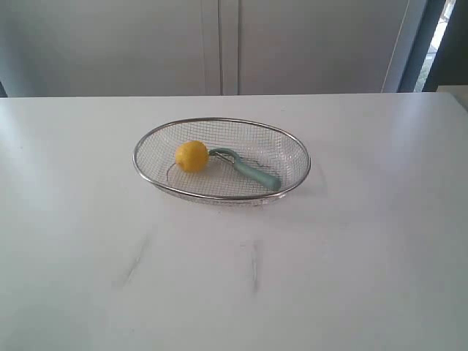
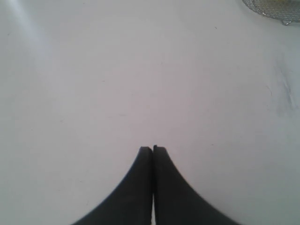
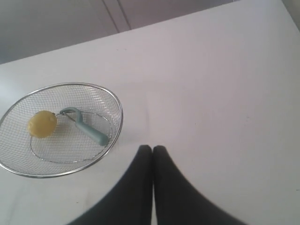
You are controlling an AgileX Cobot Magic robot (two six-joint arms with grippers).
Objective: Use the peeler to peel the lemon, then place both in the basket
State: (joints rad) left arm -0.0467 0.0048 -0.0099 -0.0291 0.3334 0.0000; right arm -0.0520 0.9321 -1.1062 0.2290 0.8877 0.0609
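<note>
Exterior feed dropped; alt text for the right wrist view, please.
A small yellow lemon and a teal-handled peeler lie inside an oval silver wire-mesh basket on a white table. The black right gripper, shut and empty, hangs clear of it.

On surface (image 1: 351,256): basket (image 1: 219,119), centre, toward rear. In basket: lemon (image 1: 191,156) at left, peeler (image 1: 254,172) just right of it, handle running right and forward.

Soft, even daylight fills the room, brightest through the doorway (image 1: 443,33) at the far right. The white table (image 1: 351,241) looks washed out, almost glaring in the left wrist view. The basket (image 1: 219,119) throws only a faint shadow. All three views are a little soft.
</note>
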